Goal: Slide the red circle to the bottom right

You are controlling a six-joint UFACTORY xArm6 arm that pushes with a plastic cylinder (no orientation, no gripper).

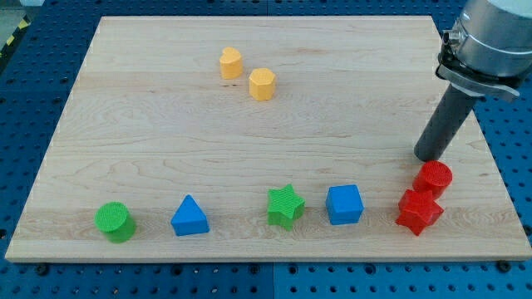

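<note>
**Desk:** What are the pieces made of, as far as you can see?

**Me:** The counter (274, 124) is a pale wooden board with long grain lines, sitting on a blue perforated base (515, 166). The blocks look like ribbed plastic with fine layered ridges. Along the view's bottom I have a green circle (114, 221), a blue triangle (190, 217), a green star (285, 205) and a blue cube (345, 204). Near the view's top sit two yellow pieces: one rounded like a heart (230, 62), one a hexagon (262, 84), close together, though I cannot tell if they touch.

**Desk:** And the red circle?

**Me:** The red circle (433, 178) is at the view's lower right, touching a red star (418, 211) just below and left of it.

**Desk:** Where is your rod?

**Me:** My tip (430, 155) rests on the wood just above the red circle, slightly to its left. Whether it actually touches the circle, I cannot tell. The rod is dark, smooth and round, leaning up to the view's right into a grey metal collar (482, 62).

**Desk:** Gripper state?

**Me:** This arm carries no gripper, only the rod, so nothing opens or closes.

**Desk:** Anything cut off?

**Me:** The arm above the collar runs out of the view's top right corner. The yellow pieces' exact outlines are hard to read.
</note>
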